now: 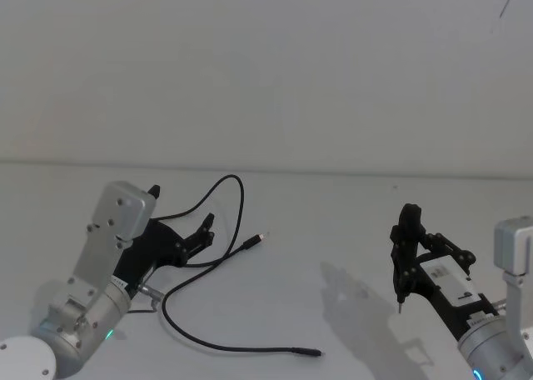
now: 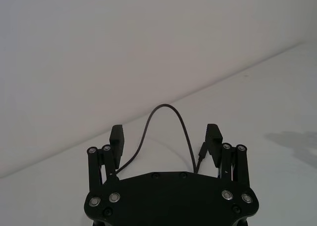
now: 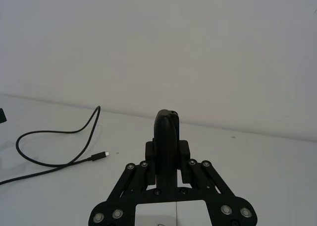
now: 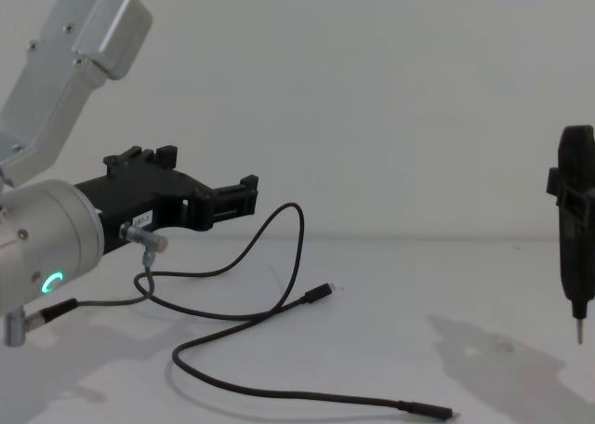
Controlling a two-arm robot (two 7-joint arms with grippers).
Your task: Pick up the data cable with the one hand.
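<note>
The data cable lies in loose loops on the white table, one plug near the middle and the other toward the front. My left gripper hovers open over its left loop. In the left wrist view the cable's arch rises just ahead of the open gripper, between the two fingers and touching neither. The chest view shows the left gripper above the cable. My right gripper stands at the right, shut on a slim black upright tool with a metal tip.
A short dark wire with a silver connector hangs from the left wrist, close to the cable. The tool hangs well to the right, its tip above the table. A white wall closes the table's far edge.
</note>
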